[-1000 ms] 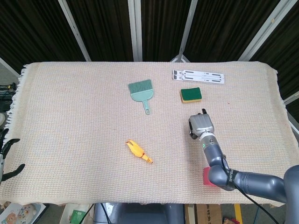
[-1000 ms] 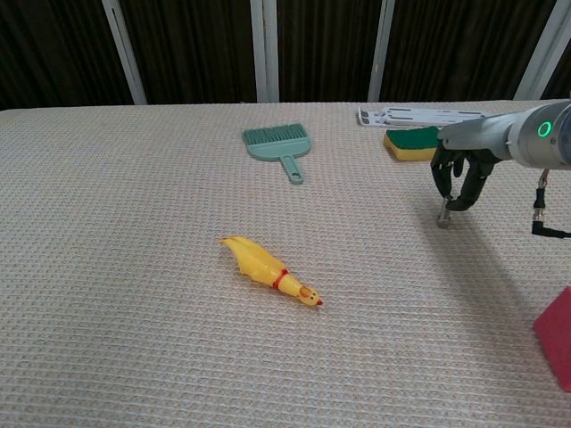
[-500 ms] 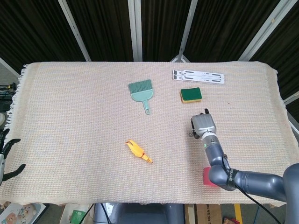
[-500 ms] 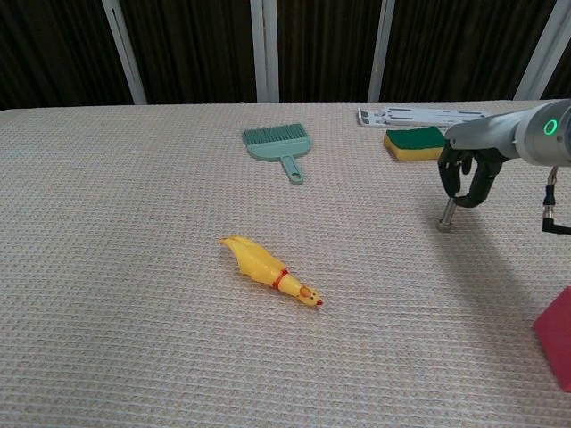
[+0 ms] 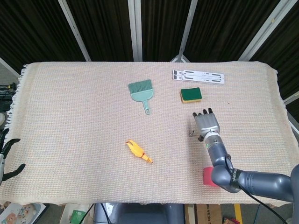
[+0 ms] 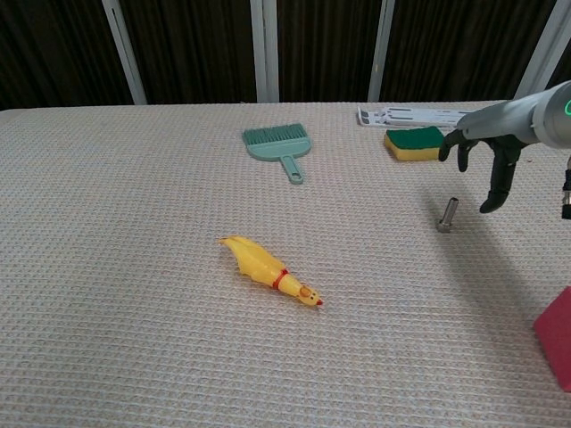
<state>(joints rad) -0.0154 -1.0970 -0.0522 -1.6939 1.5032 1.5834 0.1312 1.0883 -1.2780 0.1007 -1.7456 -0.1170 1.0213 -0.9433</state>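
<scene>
In the head view, the right hand [image 5: 206, 123] hovers with fingers spread, holding nothing, just right of the small metal bolt [image 5: 191, 134], which lies below the green sponge [image 5: 190, 94] on the counter [image 5: 70, 112]. The left hand [image 5: 7, 158] shows at the counter's left edge, fingers apart and holding nothing. In the chest view, the bolt [image 6: 446, 216] stands alone below the sponge [image 6: 414, 142], the right hand [image 6: 486, 156] apart from it, the yellow rubber chicken [image 6: 269, 269] well left.

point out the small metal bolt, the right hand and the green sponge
metal bolt [image 6: 447, 215], chest view, middle of its shaft
right hand [image 6: 483, 159], chest view, its middle
green sponge [image 5: 190, 94], head view, green top face
</scene>
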